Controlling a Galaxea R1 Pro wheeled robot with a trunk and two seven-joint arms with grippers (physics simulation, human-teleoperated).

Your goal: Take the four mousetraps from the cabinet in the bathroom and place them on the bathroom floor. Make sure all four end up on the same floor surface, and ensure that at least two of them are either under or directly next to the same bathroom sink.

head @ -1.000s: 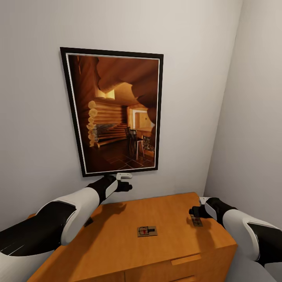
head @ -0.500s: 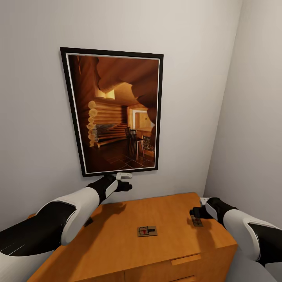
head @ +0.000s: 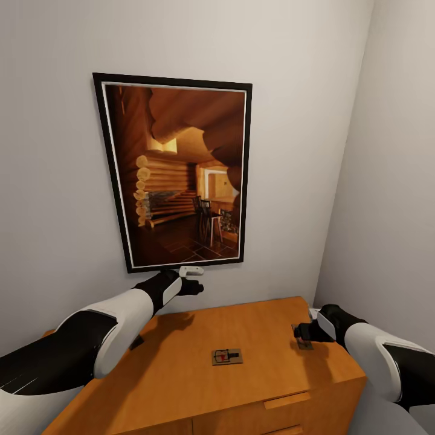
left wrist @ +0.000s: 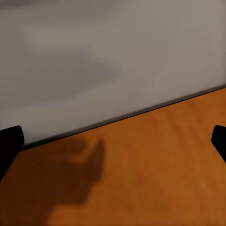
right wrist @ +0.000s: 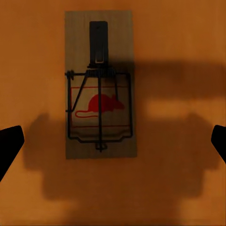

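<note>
The cabinet (head: 254, 356) is orange-brown wood; each tan mousetrap (right wrist: 100, 84) carries dark wire and a red mouse print — a second one (head: 227, 357) shows a red spot. The picture (head: 175, 172) is black-framed, all brown and amber logs, on a pale grey wall (head: 54, 181). Both arms are white and black — tools black.

Three mousetraps (head: 227, 356) (head: 302, 344) are counted on one cabinet (head: 181, 368); one framed picture (head: 175, 172) is seen, and two grippers (head: 196, 284) (head: 300, 333)

right gripper (head: 300, 333) dropped a bit lower, now closer over the mousetrap (head: 302, 344) at the cabinet's (head: 181, 374) right end
</note>
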